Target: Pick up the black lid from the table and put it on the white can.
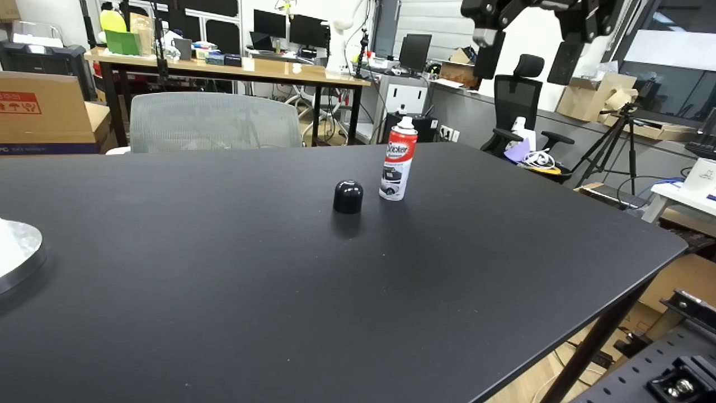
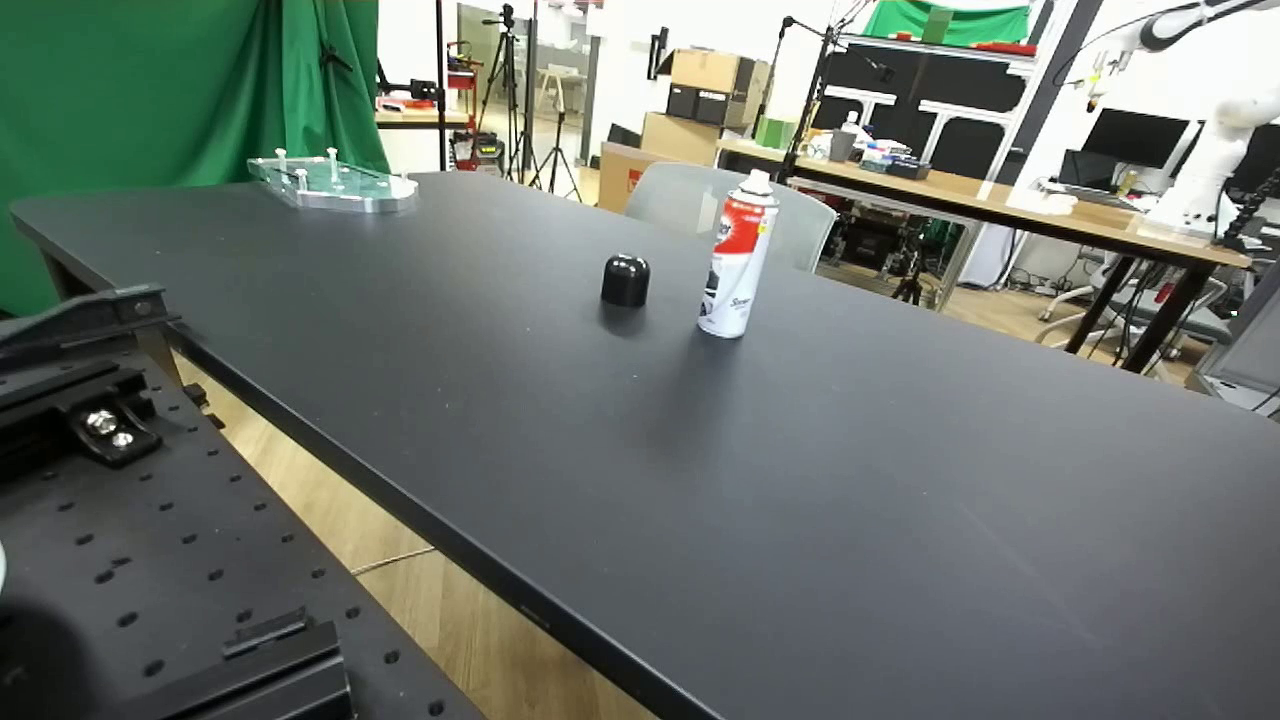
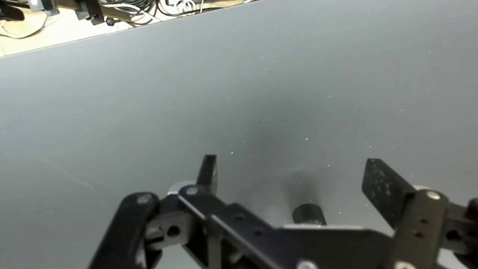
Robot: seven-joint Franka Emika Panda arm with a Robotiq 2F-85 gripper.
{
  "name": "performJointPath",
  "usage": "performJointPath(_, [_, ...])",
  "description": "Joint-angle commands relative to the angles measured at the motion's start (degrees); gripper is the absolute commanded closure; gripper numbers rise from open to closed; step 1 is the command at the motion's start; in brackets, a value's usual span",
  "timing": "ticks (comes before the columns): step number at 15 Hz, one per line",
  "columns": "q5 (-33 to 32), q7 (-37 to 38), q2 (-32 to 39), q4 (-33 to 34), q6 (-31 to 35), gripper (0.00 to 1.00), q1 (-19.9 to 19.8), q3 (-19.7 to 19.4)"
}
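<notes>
Black lid [image 1: 348, 197] stands well apart from the widely spread gripper [image 3: 292, 162].

Black lid [image 2: 625, 281] near the upright white can [image 2: 738, 262] on the black table [image 2: 850, 500]

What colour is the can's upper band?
The upper band is mostly red, clearest in an exterior view.

At mid-frame in an exterior view, the lid [image 1: 348, 198] is plain black; the can [image 1: 397, 162], right of centre, white with a red band. The table [image 1: 224, 302] is black with pale specks, the gripper [image 1: 523, 77] at upper right black, the upper-left chair [image 1: 215, 123] grey.
</notes>
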Motion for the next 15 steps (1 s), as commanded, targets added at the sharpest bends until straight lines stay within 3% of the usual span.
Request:
performJointPath(1, [-4.8,0.1,9.7,4.0,5.3,0.00,-3.0,-1.1])
performJointPath(6, [-8.3,-1.3,22.5,10.3,12.8,0.00,-4.0,-2.8])
performJointPath(15, [-5.4,-7.1,40.4,23.2,19.3,0.00,0.4,-3.1])
